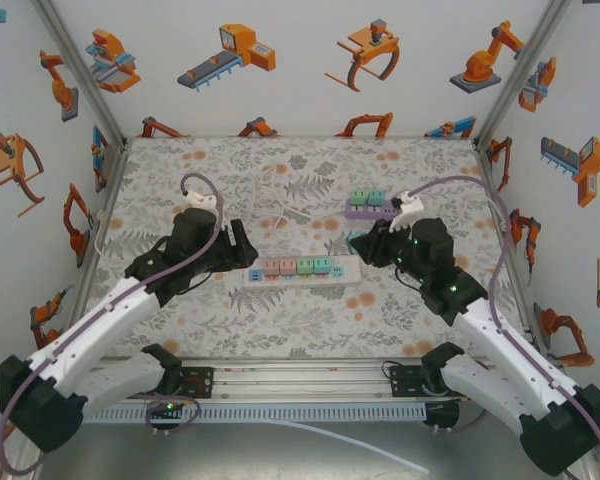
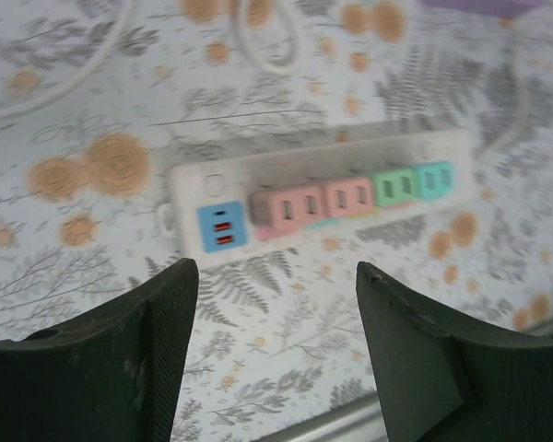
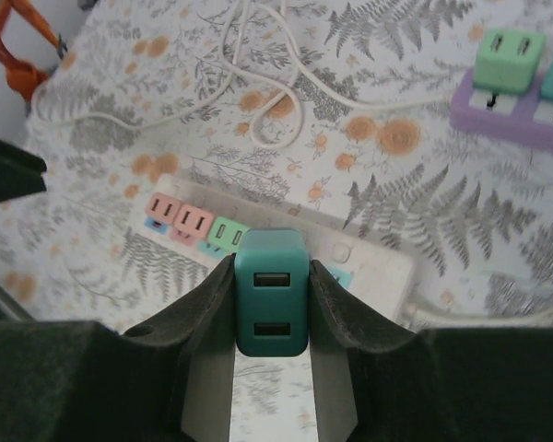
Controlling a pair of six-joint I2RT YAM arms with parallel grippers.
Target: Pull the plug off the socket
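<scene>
A dark teal plug (image 3: 271,308) with two slots on its face is clamped between the fingers of my right gripper (image 3: 271,269), which is shut on it. It hangs well above the right end of the white socket strip (image 3: 378,262), apart from it. In the top view my right gripper (image 1: 358,243) hovers by the right end of the strip (image 1: 346,270). The strip holds a blue USB block (image 2: 221,226), two pink plugs (image 2: 300,204), a green one (image 2: 394,186) and a light teal one (image 2: 434,180). My left gripper (image 2: 276,276) stands open with nothing in it, just before the strip's left end.
A purple strip (image 1: 368,211) with a green and a teal plug lies behind the right gripper. A loose white cord (image 3: 258,55) coils on the mat at the back. Printed walls close in three sides; a metal rail (image 1: 300,380) runs along the near edge.
</scene>
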